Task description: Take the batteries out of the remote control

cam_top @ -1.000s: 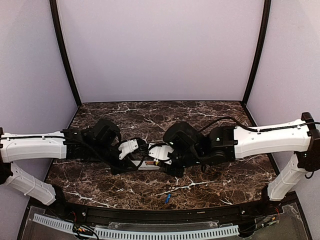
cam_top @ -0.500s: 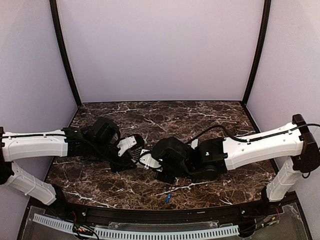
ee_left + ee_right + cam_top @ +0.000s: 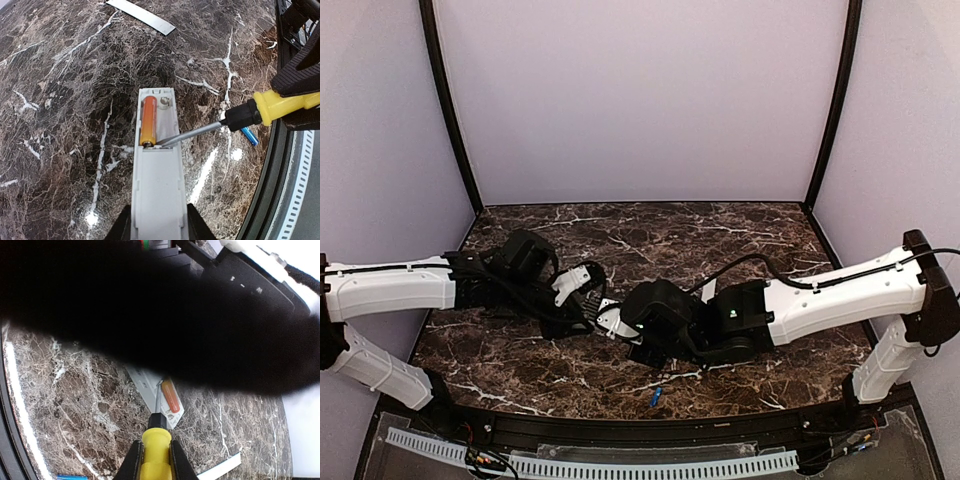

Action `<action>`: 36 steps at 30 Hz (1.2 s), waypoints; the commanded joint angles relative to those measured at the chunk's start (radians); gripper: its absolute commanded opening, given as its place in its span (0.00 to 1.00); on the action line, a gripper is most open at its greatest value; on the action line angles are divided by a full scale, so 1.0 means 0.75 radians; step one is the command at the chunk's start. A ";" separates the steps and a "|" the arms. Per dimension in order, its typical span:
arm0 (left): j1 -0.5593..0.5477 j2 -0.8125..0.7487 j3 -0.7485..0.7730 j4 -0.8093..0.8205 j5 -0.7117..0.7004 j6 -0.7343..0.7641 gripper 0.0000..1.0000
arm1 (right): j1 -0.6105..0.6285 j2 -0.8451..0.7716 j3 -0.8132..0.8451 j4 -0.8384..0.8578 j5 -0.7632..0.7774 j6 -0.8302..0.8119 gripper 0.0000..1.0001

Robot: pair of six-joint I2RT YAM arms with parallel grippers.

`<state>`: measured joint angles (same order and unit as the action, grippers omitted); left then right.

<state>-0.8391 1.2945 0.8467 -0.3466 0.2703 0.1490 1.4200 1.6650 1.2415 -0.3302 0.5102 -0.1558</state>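
Clamps remote control (image 3: 157, 195) by its near end in left gripper (image 3: 159, 227), pinches yellow-handled screwdriver (image 3: 285, 102) by the handle in right gripper (image 3: 156, 462). Sets blade tip at near end of orange-red battery (image 3: 148, 121), seated in left slot of the open bay, entering from 3 o'clock in left wrist view. Shows blue battery (image 3: 249, 136) loose on table (image 3: 60, 100) at 3 o'clock of the bay, near it, and back cover (image 3: 141, 16) flat at 12 o'clock, well apart.

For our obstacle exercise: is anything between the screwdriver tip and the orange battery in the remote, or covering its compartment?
Nothing visible. The back cover lies off on the table, the compartment is open, and the screwdriver tip sits at the end of the orange battery in the remote control.
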 commanded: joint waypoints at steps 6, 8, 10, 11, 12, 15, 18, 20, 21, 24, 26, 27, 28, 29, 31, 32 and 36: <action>0.039 0.006 0.071 0.179 0.122 -0.047 0.00 | 0.053 0.048 -0.023 0.103 -0.013 0.057 0.00; 0.051 0.008 0.073 0.185 0.135 -0.061 0.00 | 0.060 0.058 -0.021 0.096 0.007 0.068 0.00; 0.062 0.010 0.075 0.190 0.145 -0.070 0.00 | 0.068 0.067 -0.019 0.091 0.019 0.078 0.00; 0.065 0.013 0.075 0.191 0.148 -0.077 0.00 | 0.074 0.071 -0.017 0.091 0.023 0.083 0.00; 0.070 0.014 0.076 0.196 0.157 -0.080 0.00 | 0.078 0.073 -0.017 0.090 0.025 0.088 0.00; 0.074 0.019 0.077 0.199 0.162 -0.083 0.00 | 0.091 0.086 -0.012 0.088 0.031 0.103 0.00; 0.079 0.020 0.076 0.206 0.165 -0.092 0.00 | 0.100 0.093 -0.011 0.087 0.035 0.111 0.00; 0.082 0.021 0.077 0.209 0.168 -0.097 0.00 | 0.104 0.096 -0.011 0.086 0.039 0.112 0.00; 0.083 0.021 0.076 0.213 0.170 -0.099 0.00 | 0.107 0.098 -0.011 0.086 0.041 0.111 0.00; 0.090 0.021 0.076 0.219 0.178 -0.111 0.00 | 0.114 0.107 -0.007 0.088 0.039 0.110 0.00; 0.091 0.021 0.076 0.218 0.176 -0.107 0.00 | 0.117 0.113 -0.002 0.088 0.035 0.110 0.00; 0.092 0.019 0.075 0.216 0.168 -0.103 0.00 | 0.120 0.112 0.001 0.084 0.031 0.109 0.00; 0.092 0.017 0.073 0.213 0.161 -0.089 0.00 | 0.121 0.111 0.003 0.080 0.029 0.108 0.00; 0.093 0.012 0.074 0.202 0.143 -0.065 0.00 | 0.120 0.106 0.005 0.074 0.021 0.105 0.00; 0.093 0.007 0.074 0.179 0.114 -0.030 0.01 | 0.120 0.079 0.000 0.071 0.007 0.087 0.00; 0.093 0.002 0.071 0.167 0.099 -0.016 0.00 | 0.119 0.065 -0.008 0.070 0.002 0.077 0.00; 0.090 -0.052 0.047 0.177 0.100 0.030 0.00 | 0.084 0.006 -0.032 0.049 -0.061 0.047 0.00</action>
<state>-0.7769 1.3258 0.8486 -0.3412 0.3515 0.1280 1.4670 1.7123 1.2362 -0.2958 0.6243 -0.1017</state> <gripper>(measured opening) 0.286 0.143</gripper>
